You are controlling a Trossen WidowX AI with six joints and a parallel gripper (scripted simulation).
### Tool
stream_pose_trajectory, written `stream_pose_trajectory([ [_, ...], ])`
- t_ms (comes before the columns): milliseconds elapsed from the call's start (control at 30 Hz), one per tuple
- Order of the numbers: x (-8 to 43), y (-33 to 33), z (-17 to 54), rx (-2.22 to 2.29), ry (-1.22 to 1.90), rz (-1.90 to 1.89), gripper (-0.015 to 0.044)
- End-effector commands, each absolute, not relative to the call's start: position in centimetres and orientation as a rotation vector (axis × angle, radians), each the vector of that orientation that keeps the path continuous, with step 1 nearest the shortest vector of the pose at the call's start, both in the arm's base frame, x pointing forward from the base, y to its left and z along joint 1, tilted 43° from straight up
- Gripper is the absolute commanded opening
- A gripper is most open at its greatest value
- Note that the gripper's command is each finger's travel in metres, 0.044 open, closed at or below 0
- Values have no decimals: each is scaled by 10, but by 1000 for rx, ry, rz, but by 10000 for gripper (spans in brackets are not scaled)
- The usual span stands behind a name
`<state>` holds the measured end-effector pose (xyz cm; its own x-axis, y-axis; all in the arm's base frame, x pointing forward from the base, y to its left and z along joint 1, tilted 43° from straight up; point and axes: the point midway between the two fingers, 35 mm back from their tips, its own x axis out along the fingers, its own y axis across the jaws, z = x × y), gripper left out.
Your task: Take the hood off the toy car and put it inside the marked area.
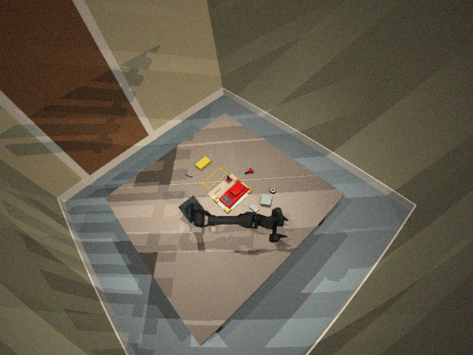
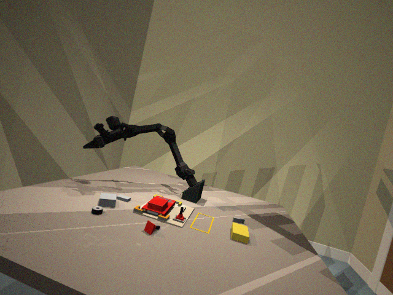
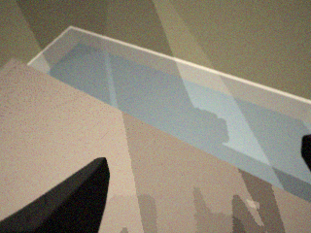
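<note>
The toy car [image 1: 232,196] [image 2: 146,205] is red and sits on a pale board [image 1: 212,194] [image 2: 189,212]. A raised red block [image 1: 239,188] [image 2: 157,202] stands on it, with a dark grey patch beside the block. I cannot tell which red part is the hood. The marked area [image 1: 211,174] [image 2: 199,230] is a yellow outline beside the board, with nothing inside it. My gripper [image 1: 287,227] [image 2: 89,136] [image 3: 202,155] is wide open and empty. It hangs high, well away from the car, and the wrist view shows only table edge, floor and wall beyond the fingers.
A red piece with a black peg [image 1: 228,178] [image 2: 180,216] stands on the board. On the table lie another red-and-black piece [image 1: 249,171] [image 2: 150,227], a yellow block [image 1: 202,163] [image 2: 239,232], a grey block [image 1: 266,200] [image 2: 107,200], a small wheel [image 1: 273,190] [image 2: 97,210] and flat grey pieces.
</note>
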<state>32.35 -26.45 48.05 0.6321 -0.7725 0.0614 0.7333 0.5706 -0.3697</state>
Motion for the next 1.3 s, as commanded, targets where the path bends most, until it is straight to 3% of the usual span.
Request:
stream_pose_trajectory([
  [0,354,-252,437,-321,233,-821,440],
  [300,405,-202,337,-229,525,-684,440],
  [600,422,-133,243,-229,835,-574,440],
  [1033,377,-22,128,-474,1308,-471,440],
  [1267,345,14,102,-706,1465,-464,440],
])
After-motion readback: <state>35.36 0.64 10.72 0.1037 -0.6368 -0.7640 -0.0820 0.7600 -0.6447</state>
